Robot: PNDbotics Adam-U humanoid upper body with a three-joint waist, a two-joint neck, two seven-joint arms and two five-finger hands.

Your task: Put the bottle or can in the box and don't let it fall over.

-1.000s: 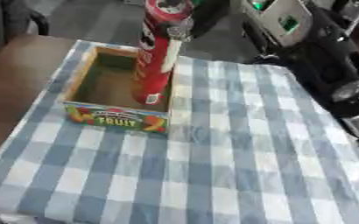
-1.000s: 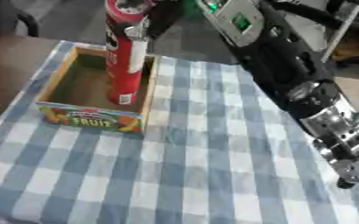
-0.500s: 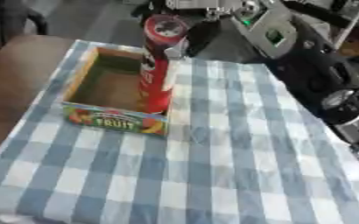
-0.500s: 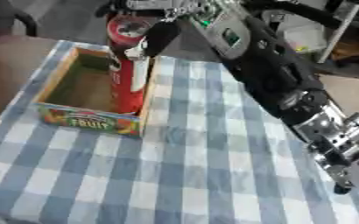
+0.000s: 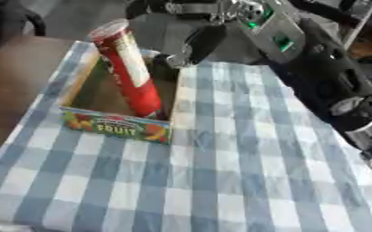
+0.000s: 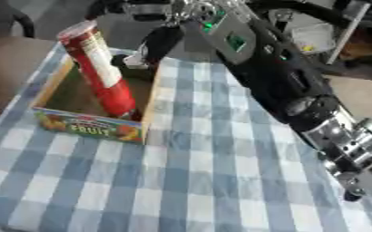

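Note:
A tall red can with a pale lid leans left inside the open cardboard box marked FRUIT. My right arm reaches in from the upper right, and my right hand hangs just right of the can's upper part. Its dark fingers are relaxed, point left and stay apart from the can. Nothing is held between them. My left hand shows in no view.
A blue-and-white checked cloth covers the table. Bare brown tabletop lies left of the box. My right forearm stretches across the upper right above the cloth. Dark furniture and equipment stand beyond the far edge.
My right hand has let go of the can's top and moved off to its right. The can stays in the box. The camera has hardly moved.

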